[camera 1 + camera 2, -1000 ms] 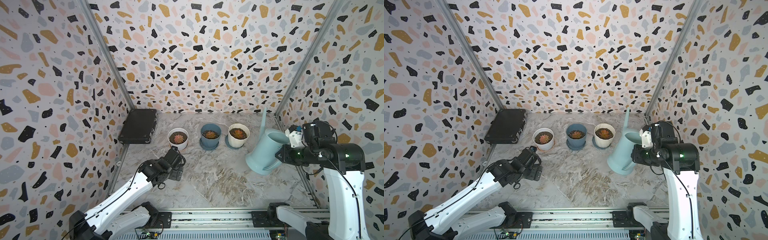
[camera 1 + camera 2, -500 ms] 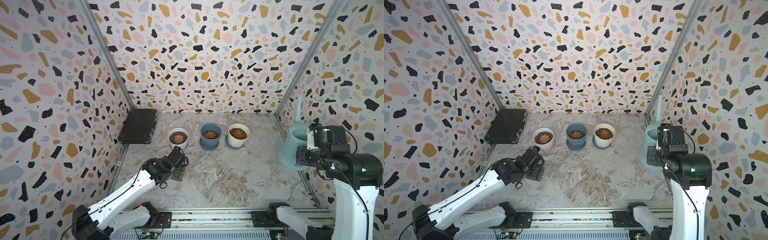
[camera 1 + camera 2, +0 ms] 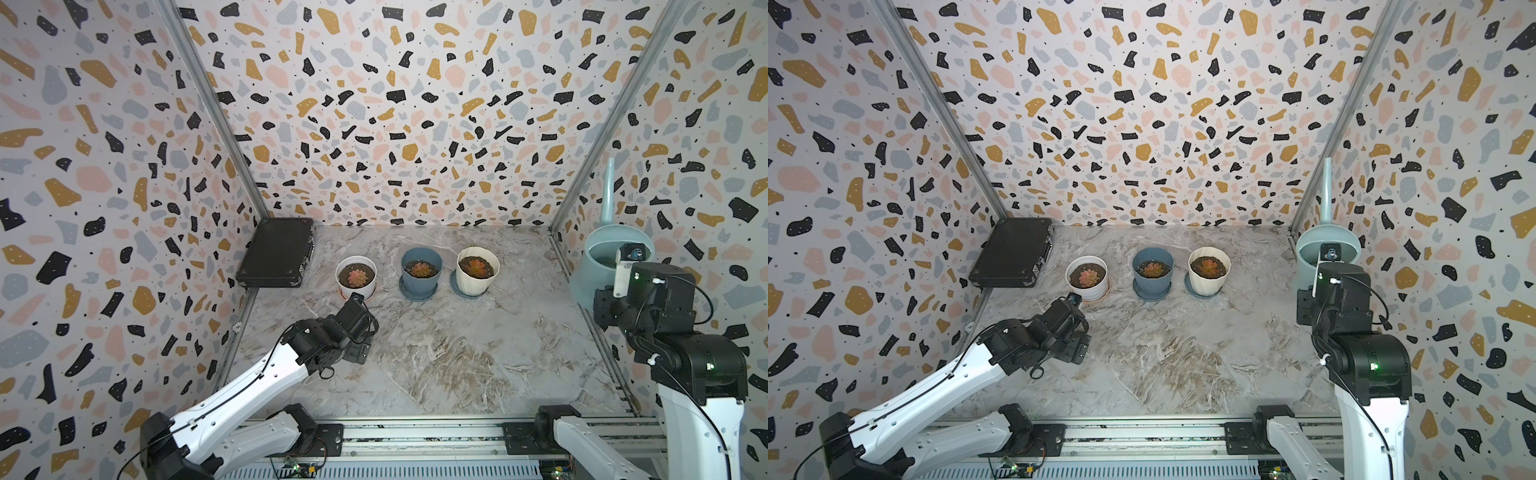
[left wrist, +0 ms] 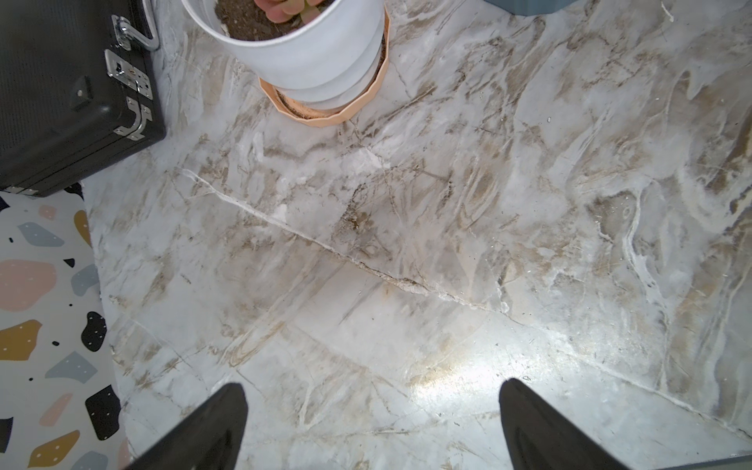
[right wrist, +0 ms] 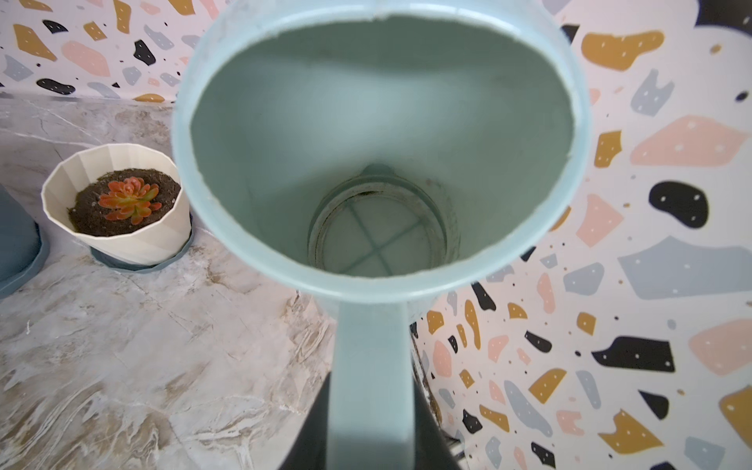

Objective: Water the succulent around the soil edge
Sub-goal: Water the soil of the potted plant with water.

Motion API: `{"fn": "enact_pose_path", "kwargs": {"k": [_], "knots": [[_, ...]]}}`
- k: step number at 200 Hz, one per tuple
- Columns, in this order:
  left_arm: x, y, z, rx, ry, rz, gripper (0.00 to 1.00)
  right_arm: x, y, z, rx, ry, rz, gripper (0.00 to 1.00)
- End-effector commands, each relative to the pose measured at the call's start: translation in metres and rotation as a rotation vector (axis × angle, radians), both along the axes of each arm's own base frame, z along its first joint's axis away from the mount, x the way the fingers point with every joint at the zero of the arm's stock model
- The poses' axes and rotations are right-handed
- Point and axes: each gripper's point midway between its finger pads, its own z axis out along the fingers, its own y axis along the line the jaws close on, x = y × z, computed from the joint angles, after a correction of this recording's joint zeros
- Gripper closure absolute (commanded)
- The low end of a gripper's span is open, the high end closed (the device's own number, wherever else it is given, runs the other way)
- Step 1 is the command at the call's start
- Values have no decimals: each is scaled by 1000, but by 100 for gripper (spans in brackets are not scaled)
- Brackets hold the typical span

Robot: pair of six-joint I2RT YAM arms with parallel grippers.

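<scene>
Three potted succulents stand in a row at the back of the marble table: one in a white pot (image 3: 356, 277) on a peach saucer, one in a blue pot (image 3: 420, 270), one in a cream ribbed pot (image 3: 477, 267). My right gripper (image 5: 368, 407) is shut on the handle of a pale teal watering can (image 3: 598, 257). The can is held upright in the air by the right wall, its spout pointing up, to the right of the cream pot (image 5: 122, 228). My left gripper (image 4: 372, 390) is open and empty, low over the table just in front of the white pot (image 4: 321, 53).
A closed black case (image 3: 276, 251) lies in the back left corner, close to the white pot. Terrazzo walls close in the left, back and right sides. A metal rail (image 3: 415, 436) with both arm bases runs along the front edge.
The right arm has carried the watering can from over the table's right part up and out to the right wall, turning it upright. The left arm has barely moved.
</scene>
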Motion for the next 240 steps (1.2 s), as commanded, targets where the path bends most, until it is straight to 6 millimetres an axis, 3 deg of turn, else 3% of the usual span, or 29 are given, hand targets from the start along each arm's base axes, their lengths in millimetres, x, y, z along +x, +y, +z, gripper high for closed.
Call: {"fn": "enact_pose_path", "kwargs": {"k": [1,34,109,159,193,240], "knots": [[0,1,6,-3,-23,-7,1,40,9,25,-101,-41,105,100],[-1,0,7,-6,-28,-14,1,41,2,3,-297,215,201,100],[3,-3,10,11,-40,-33,1,6,-10,-45,-535,552,329,100],[4,-3,10,8,-48,-33,1,5,-13,-59,-636,642,374,100],[4,-4,9,9,-46,-33,1,10,-12,-54,-666,613,382,100],[6,-4,9,18,-48,-37,1,1,-5,-59,-664,610,424,100]]}}
